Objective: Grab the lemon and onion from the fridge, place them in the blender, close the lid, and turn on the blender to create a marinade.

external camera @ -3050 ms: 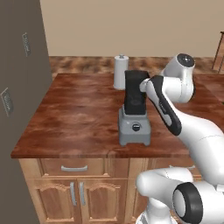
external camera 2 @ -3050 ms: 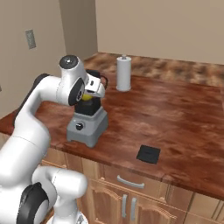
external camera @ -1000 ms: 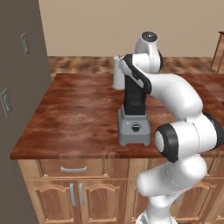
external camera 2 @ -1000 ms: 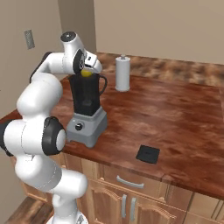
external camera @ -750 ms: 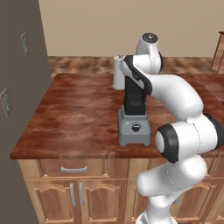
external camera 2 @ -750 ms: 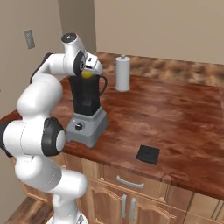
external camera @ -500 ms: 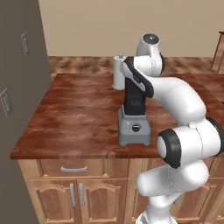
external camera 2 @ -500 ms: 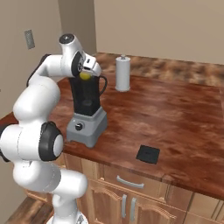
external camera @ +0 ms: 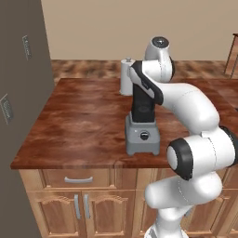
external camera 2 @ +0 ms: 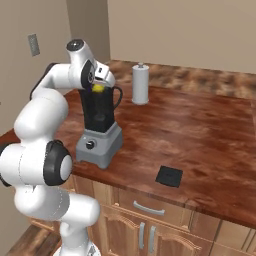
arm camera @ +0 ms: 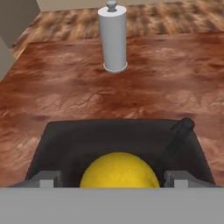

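Note:
My gripper (external camera 2: 100, 83) hangs over the open top of the blender (external camera 2: 99, 140), whose dark jar stands on a light grey base with a black knob (external camera: 143, 135). The yellow lemon (arm camera: 119, 170) sits between my fingertips (arm camera: 47, 180) at the jar's mouth, and small gaps show on both sides of it, so the jaws stand open around it. From the right base camera the lemon (external camera 2: 98, 88) shows level with the jar rim. The black lid (external camera 2: 169, 176) lies flat on the counter to the blender's right. The grey fridge (external camera: 23, 116) stands at the left. The onion is out of view.
A white paper-towel roll (external camera: 126, 76) stands upright behind the blender, also straight ahead of the hand (arm camera: 113, 39). The wooden counter (external camera 2: 200, 130) stretches away to the right of the blender. Its front edge runs just before the blender base.
The jaws have widened a little around the lemon. The arm and the lemon stay over the jar mouth, nearly where they were.

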Available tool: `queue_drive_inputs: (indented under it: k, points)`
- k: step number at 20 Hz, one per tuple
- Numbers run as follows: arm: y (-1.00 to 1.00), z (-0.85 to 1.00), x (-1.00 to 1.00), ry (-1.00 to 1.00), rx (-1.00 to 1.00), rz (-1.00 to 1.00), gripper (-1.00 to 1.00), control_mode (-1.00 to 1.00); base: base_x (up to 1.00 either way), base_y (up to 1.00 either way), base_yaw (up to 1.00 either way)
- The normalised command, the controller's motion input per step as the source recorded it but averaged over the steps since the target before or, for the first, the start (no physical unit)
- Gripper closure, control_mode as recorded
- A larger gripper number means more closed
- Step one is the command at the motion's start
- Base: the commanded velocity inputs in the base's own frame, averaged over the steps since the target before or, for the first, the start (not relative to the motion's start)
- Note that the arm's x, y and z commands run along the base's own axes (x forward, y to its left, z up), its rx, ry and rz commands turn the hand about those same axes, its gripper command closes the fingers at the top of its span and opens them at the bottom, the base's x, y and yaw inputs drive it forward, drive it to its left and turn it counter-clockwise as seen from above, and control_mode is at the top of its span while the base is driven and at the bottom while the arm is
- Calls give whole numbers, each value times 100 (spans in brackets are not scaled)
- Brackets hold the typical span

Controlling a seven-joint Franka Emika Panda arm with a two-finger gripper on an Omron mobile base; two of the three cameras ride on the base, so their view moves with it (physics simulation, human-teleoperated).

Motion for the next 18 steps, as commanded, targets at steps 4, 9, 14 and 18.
queue_drive_inputs:
  k: [4,9,14,18]
  points:
    - [0,26,-21,0,0,0,-100,-100,0,0,0]
    - [-15,32,-56,-2,0,0,-100,-100,0,0,0]
    - [-31,0,-97,-5,0,0,-100,-100,0,0,0]
    - [-22,-31,-100,1,0,0,-100,-100,0,0,0]
